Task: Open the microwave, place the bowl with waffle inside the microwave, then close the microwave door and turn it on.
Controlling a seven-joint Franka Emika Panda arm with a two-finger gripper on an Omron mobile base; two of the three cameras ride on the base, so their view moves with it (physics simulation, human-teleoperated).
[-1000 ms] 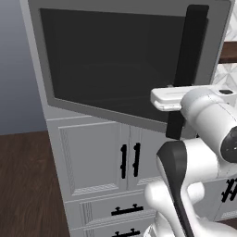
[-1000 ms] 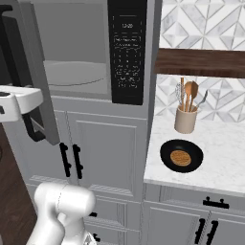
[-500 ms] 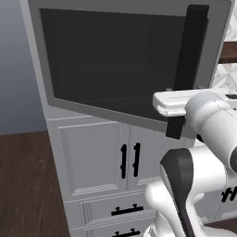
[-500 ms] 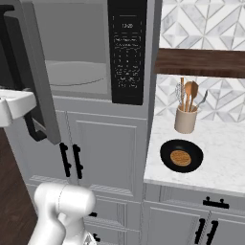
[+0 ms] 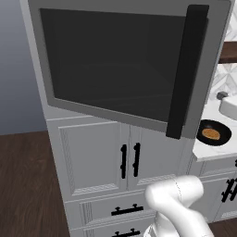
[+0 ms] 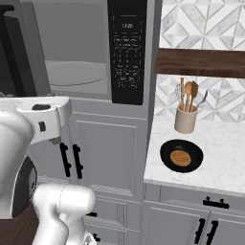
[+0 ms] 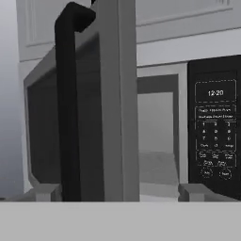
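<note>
**Door swung wide, my fingers spread and empty**

My gripper (image 7: 113, 192) sits with its two grey finger tips set far apart at the bottom of the hand view, one (image 7: 44, 192) to the left of the long black bar handle (image 7: 69, 103) and one to the right of the door's edge. Nothing is pinched between them; whether either tip touches the door I cannot tell.

The wide grey-framed microwave door with its dark tinted window (image 5: 115, 69) stands open, swung out toward my base, its handle (image 5: 185, 74) on the free edge. Behind it the large grey built-in microwave (image 6: 81, 52) shows its grey cavity and pale round turntable plate (image 6: 74, 74), with the tall black button panel (image 6: 127, 50) on the right.

The small black bowl with the golden waffle disc (image 6: 181, 156) rests on the white marble counter (image 6: 220, 153), to the right of the microwave column and lower than the cavity. Just behind it stands a beige crock of wooden utensils (image 6: 185, 117). Grey cabinet doors with short black handles (image 5: 129, 159) sit below the microwave.
</note>
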